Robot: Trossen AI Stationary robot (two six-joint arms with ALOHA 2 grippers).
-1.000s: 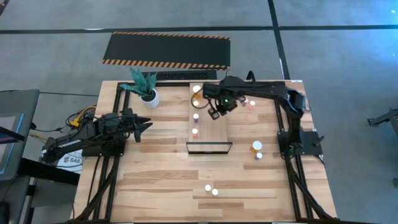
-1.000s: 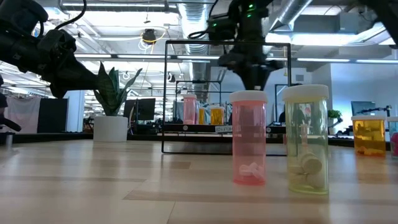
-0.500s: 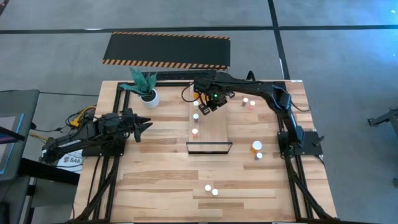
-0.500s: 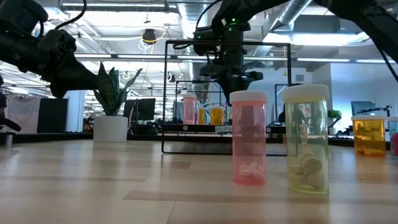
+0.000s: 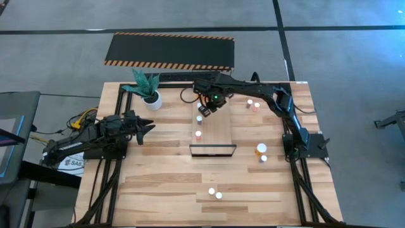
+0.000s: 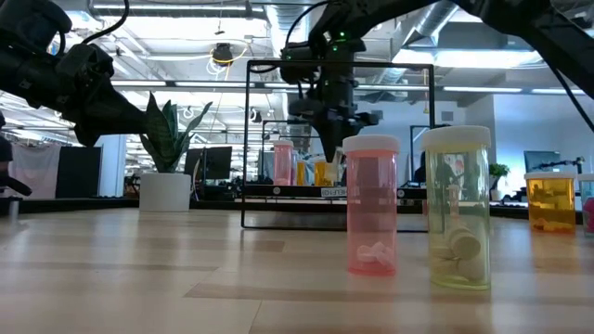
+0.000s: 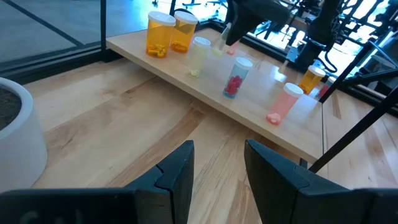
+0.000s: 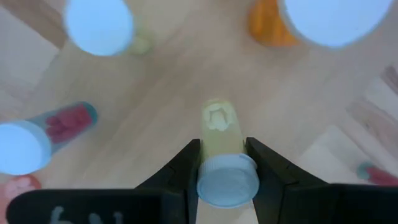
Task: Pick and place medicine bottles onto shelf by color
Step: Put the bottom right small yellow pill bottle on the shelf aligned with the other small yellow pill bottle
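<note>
Since a second ago our right gripper [image 5: 204, 109] has swung toward the shelf's [image 5: 218, 130] far end, jaws pinching a yellowish bottle [image 8: 219, 127] above it; left gripper [image 5: 147, 126] waits, jaws slightly spread.

I see clear glossy plastic medicine bottles [image 6: 372, 206] with smooth white caps, a smooth pale wood shelf [image 7: 261, 118], the matt plank tabletop [image 5: 164, 171] and matt black gripper fingers [image 8: 186, 168].

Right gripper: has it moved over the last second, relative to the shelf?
Yes. The right gripper, shut on a yellowish bottle, moved from the shelf's right edge to about its middle, toward the plant pot.
</note>
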